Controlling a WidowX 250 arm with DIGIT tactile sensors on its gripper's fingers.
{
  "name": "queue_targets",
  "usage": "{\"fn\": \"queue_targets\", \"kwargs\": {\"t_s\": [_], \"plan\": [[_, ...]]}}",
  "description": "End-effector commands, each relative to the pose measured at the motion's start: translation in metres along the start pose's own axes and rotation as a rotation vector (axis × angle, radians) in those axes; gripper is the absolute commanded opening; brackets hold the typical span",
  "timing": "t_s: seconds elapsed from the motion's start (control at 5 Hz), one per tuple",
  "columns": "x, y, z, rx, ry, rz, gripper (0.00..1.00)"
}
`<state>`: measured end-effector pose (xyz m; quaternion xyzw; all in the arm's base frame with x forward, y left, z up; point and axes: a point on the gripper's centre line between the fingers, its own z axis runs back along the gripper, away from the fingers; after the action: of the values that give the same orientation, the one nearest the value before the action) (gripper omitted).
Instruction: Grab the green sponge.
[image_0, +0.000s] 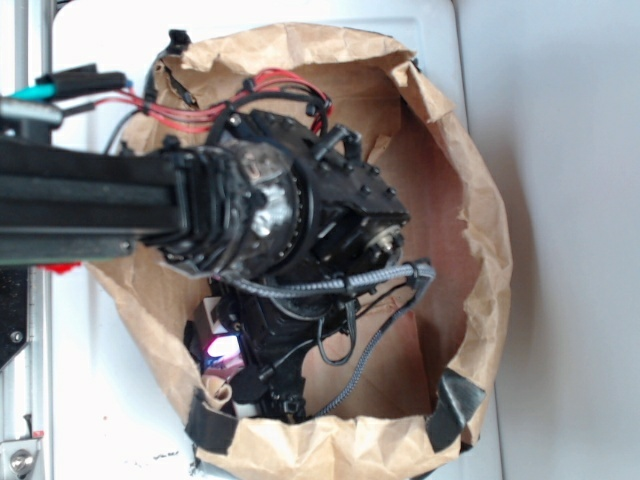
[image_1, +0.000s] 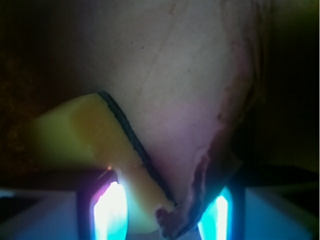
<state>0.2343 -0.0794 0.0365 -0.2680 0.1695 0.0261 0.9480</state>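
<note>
The tool (image_1: 165, 210) is reaching deep inside the paper bag (image_0: 480, 250), its lit fingers (image_1: 111, 210) spread open and straddling the green sponge (image_1: 85, 135). The approach looks done; closing and lifting are remaining.

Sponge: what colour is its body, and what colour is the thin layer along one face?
Yellow sponge body, dark green edge layer; the wrist view shows it best.

Green sponge (image_1: 95, 145), mostly yellow (thin dark green layer along one edge), tilted, lying on brown paper
</note>
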Motion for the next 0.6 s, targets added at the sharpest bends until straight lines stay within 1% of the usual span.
{"fn": "queue_targets", "kwargs": {"t_s": [0.0,0.2,0.4], "plan": [[-0.001,-0.010,0.063,-0.086,-0.102,-0.103,0.00],[-0.002,-0.012,0.076,-0.125,-0.110,-0.111,0.00],[-0.003,-0.012,0.075,-0.114,-0.104,-0.113,0.00]]}}
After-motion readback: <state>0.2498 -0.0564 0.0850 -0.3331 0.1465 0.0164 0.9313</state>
